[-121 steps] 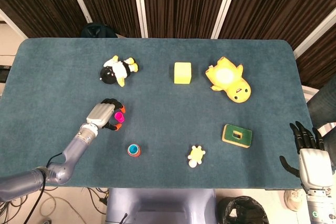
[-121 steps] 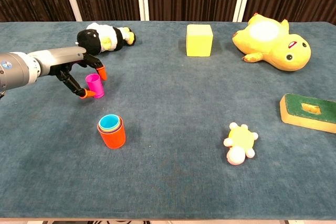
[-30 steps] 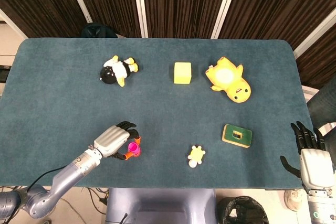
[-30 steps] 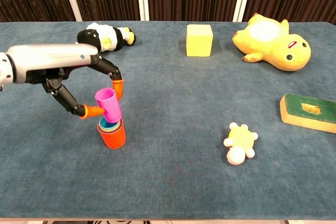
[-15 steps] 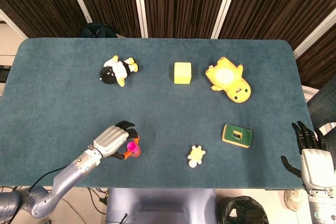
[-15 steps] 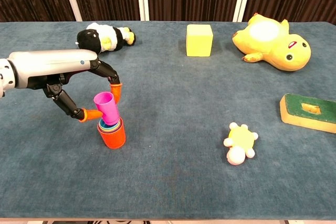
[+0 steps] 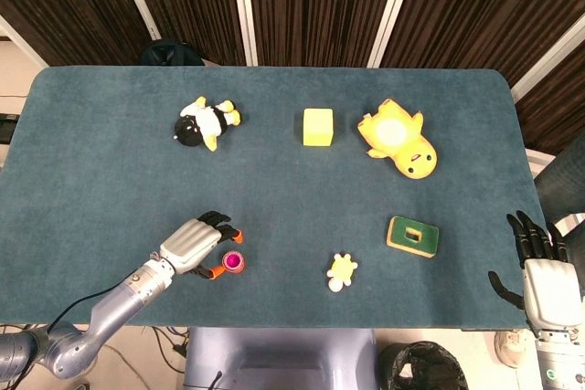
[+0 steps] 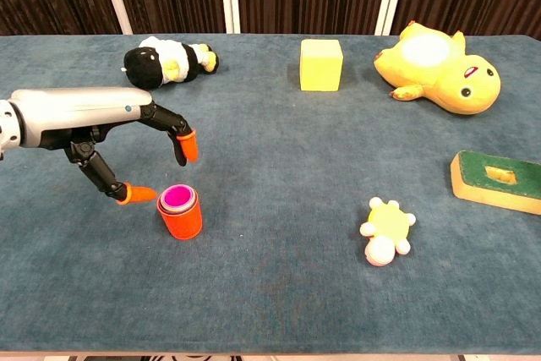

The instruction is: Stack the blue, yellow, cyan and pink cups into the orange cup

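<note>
Caption: pink cup (image 8: 177,198) seated in orange cup (image 8: 180,221), stack near table (image 7: 91,180) front edge, approx. 7 o'clock.

Detail: Left hand (image 8: 135,151) at stack's 9 o'clock, fingers spread apart, holding nothing; a fingertip (image 8: 135,194) sits just beside the rim. Cups judged light, stiff, smooth plastic, easily tipped: take at rim w/ thumb and finger. Right hand (image 7: 539,267) off table at 4 o'clock, fingers apart, empty. Open room toward 12; penguin toy (image 8: 167,60) farther back.
</note>
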Controlling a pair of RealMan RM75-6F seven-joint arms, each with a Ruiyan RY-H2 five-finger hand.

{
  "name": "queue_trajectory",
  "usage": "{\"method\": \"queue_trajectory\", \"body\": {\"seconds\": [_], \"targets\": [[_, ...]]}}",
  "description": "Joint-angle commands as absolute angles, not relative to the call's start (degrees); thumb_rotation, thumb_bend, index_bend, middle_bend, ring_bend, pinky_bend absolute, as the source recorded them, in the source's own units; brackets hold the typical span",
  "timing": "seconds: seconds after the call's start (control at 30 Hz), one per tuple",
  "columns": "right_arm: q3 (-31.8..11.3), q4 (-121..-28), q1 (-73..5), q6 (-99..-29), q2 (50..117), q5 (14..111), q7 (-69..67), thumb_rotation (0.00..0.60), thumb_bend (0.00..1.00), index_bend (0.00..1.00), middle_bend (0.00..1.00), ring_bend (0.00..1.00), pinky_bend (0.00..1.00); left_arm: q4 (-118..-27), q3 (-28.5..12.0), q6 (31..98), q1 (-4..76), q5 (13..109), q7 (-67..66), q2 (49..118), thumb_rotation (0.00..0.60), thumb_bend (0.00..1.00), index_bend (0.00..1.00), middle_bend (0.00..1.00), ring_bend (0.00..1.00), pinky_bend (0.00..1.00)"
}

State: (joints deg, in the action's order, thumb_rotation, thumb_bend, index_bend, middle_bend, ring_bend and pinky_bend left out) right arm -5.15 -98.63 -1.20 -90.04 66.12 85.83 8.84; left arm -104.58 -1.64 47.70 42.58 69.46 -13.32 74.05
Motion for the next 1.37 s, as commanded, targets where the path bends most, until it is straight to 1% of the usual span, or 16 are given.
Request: {"method": "queue_trajectory", "body": {"seconds": [0.03, 0.17, 0.27, 0.33, 0.4, 0.43, 0.47, 0.5, 0.53, 0.63, 0.7, 0.77, 0.87, 1.0, 1.17, 1.37], "targets": [[-5.2, -98.6, -1.2, -90.0, 66.1, 85.8, 8.8, 0.6, 0.32, 0.05, 0.07, 0.14, 0.06, -105.0, -1.7, 47.9, 42.8, 68.9, -14.4, 73.4, 0.6, 0.21, 0.13, 0.24, 0.11, 0.11], [-5.2, -98.6, -1.2, -90.0, 66.1, 85.7, 8.8, 0.6, 0.32, 0.05, 0.07, 0.14, 0.06, -106.4, -2.6, 49.3, 42.6, 67.9, -14.7, 72.6, 0.6, 0.21, 0.12, 0.24, 0.11, 0.11], [-5.2, -98.6, -1.1, -90.2, 66.1, 85.8, 8.7, 0.6, 0.32, 0.05, 0.07, 0.14, 0.06, -107.7, -3.5, 53.2, 41.3, 69.3, -14.6, 72.1, 0.6, 0.21, 0.15, 0.25, 0.12, 0.11], [-5.1, -98.6, -1.2, -90.1, 66.1, 85.8, 8.8, 0.6, 0.32, 0.05, 0.07, 0.14, 0.06, -108.5, -3.2, 58.0, 39.3, 72.5, -16.1, 71.2, 0.6, 0.21, 0.17, 0.25, 0.12, 0.11], [-5.1, -98.7, -1.2, -90.0, 66.1, 85.9, 8.9, 0.6, 0.32, 0.05, 0.07, 0.14, 0.06, -108.7, -2.0, 64.1, 36.5, 76.0, -19.6, 70.2, 0.6, 0.21, 0.19, 0.25, 0.12, 0.11], [-5.1, -98.7, -1.2, -90.0, 66.1, 85.9, 8.9, 0.6, 0.32, 0.05, 0.07, 0.14, 0.06, -108.7, -1.0, 68.0, 34.3, 77.4, -22.1, 69.6, 0.6, 0.21, 0.19, 0.25, 0.12, 0.11], [-5.1, -98.7, -1.2, -90.0, 66.1, 86.0, 8.9, 0.6, 0.32, 0.05, 0.07, 0.14, 0.06, -108.9, -0.5, 70.5, 32.9, 78.1, -23.4, 69.4, 0.6, 0.21, 0.19, 0.25, 0.12, 0.11], [-5.0, -98.7, -1.2, -90.0, 66.1, 86.1, 9.0, 0.6, 0.32, 0.05, 0.07, 0.14, 0.06, -108.7, 0.1, 75.1, 30.1, 78.7, -24.9, 69.2, 0.6, 0.21, 0.19, 0.25, 0.12, 0.11], [-4.9, -98.7, -1.2, -90.0, 66.1, 86.2, 9.0, 0.6, 0.32, 0.05, 0.07, 0.14, 0.06, -108.6, 0.4, 77.9, 28.4, 79.4, -25.4, 69.3, 0.6, 0.21, 0.2, 0.24, 0.12, 0.11], [-4.9, -98.8, -1.2, -90.1, 66.2, 86.3, 9.1, 0.6, 0.32, 0.05, 0.07, 0.14, 0.06, -106.5, 1.3, 87.3, 22.4, 80.6, -24.1, 69.7, 0.6, 0.21, 0.19, 0.22, 0.11, 0.11], [-4.9, -98.9, -1.2, -90.0, 66.2, 86.4, 9.3, 0.6, 0.32, 0.05, 0.07, 0.14, 0.06, -104.4, 1.9, 91.8, 19.0, 81.3, -21.6, 69.9, 0.6, 0.21, 0.18, 0.2, 0.11, 0.11], [-4.8, -99.0, -1.2, -90.0, 66.3, 86.5, 9.5, 0.6, 0.32, 0.05, 0.07, 0.14, 0.06, -102.0, 2.4, 94.6, 16.5, 81.5, -19.3, 70.0, 0.6, 0.21, 0.16, 0.18, 0.09, 0.08], [-4.6, -99.0, -1.3, -89.8, 66.4, 86.7, 9.8, 0.6, 0.32, 0.05, 0.07, 0.14, 0.06, -99.7, 3.1, 95.6, 13.8, 80.3, -16.8, 69.4, 0.6, 0.21, 0.14, 0.17, 0.07, 0.06], [-4.4, -99.0, -1.4, -89.6, 66.7, 87.0, 10.2, 0.6, 0.32, 0.05, 0.07, 0.14, 0.06, -99.6, 3.1, 95.1, 11.8, 77.8, -14.1, 68.2, 0.6, 0.21, 0.13, 0.17, 0.07, 0.06], [-4.3, -99.0, -1.5, -89.4, 66.9, 87.0, 10.6, 0.6, 0.32, 0.05, 0.07, 0.14, 0.06, -98.4, 2.4, 93.8, 10.8, 76.5, -12.1, 68.0, 0.6, 0.21, 0.1, 0.11, 0.03, 0.05], [-4.3, -98.9, -1.6, -89.3, 67.0, 86.9, 10.6, 0.6, 0.32, 0.05, 0.07, 0.14, 0.06, -97.5, 1.3, 91.4, 10.8, 75.7, -10.9, 67.8, 0.6, 0.21, 0.1, 0.1, 0.02, 0.05]]}}
